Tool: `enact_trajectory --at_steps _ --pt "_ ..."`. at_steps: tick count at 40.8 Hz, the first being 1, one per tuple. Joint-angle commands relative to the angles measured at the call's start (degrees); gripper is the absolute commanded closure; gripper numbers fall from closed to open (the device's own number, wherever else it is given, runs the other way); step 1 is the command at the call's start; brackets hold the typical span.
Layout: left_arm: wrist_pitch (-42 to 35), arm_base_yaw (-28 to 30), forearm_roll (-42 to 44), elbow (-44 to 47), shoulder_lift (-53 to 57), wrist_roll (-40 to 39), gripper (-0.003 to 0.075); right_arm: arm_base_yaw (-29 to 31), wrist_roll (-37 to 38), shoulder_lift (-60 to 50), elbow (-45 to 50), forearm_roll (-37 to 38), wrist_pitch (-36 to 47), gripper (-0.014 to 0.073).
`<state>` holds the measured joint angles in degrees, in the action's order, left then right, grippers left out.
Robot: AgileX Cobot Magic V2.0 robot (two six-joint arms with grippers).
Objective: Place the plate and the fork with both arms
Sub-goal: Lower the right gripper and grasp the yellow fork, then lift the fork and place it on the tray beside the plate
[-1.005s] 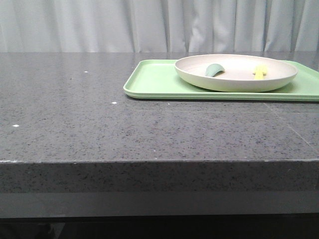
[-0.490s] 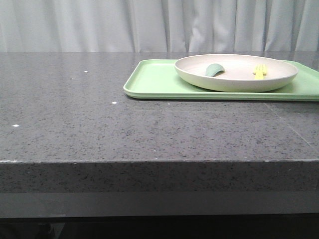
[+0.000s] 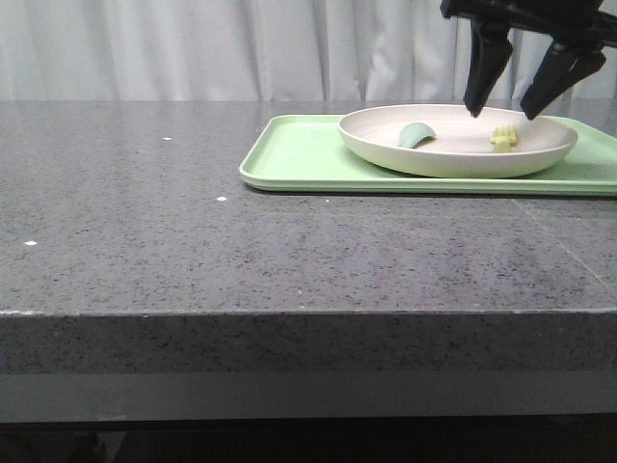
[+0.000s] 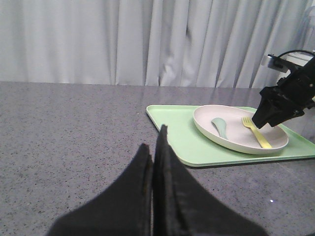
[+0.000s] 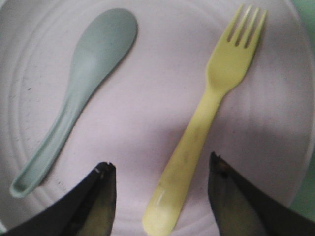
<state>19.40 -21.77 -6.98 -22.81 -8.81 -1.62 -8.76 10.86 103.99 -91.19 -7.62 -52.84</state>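
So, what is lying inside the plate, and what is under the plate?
Inside the plate lie the fork and a grey-green spoon, side by side and apart. The plate stands on a light-green tray. The tray surface directly beneath the plate is covered, so it cannot be seen.

The plate (image 3: pixel 458 141) sits on the tray (image 3: pixel 299 154), far right of the table (image 3: pixel 145 222). In it, spoon (image 3: pixel 416 135) at nine o'clock, fork (image 3: pixel 504 137) at three.

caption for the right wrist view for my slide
Open right gripper poised over the yellow fork, beside a grey-green spoon in the plate.
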Motion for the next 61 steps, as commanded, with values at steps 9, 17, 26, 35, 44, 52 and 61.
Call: enact_trajectory --at_steps 9,17,26,35,44,52,61 --pt "-4.96 0.08 -0.17 -1.55 -0.63 0.08 0.0739 -0.02 2.88 2.19 -5.13 1.24 0.94 0.0158" --pt "-4.96 0.08 -0.17 -1.55 -0.63 0.08 0.0739 -0.02 3.02 4.06 -5.13 1.24 0.49 0.0158" --pt "-4.96 0.08 -0.17 -1.55 -0.63 0.08 0.0739 -0.02 3.02 4.52 -5.13 1.24 0.06 0.0243" --pt "-4.96 0.08 -0.17 -1.55 -0.63 0.08 0.0739 -0.02 3.02 3.24 -5.85 1.24 -0.01 0.0578" --pt "-4.96 0.08 -0.17 -1.55 -0.63 0.08 0.0739 0.46 2.96 0.53 -10.15 1.24 -2.54 0.0610" --pt "-4.96 0.08 -0.17 -1.55 -0.63 0.08 0.0739 3.72 1.78 -1.38 -13.55 1.67 -5.15 0.0610" --pt "-4.96 0.08 -0.17 -1.55 -0.63 0.08 0.0739 9.68 -0.89 0.45 -13.96 3.65 -6.49 0.0610"
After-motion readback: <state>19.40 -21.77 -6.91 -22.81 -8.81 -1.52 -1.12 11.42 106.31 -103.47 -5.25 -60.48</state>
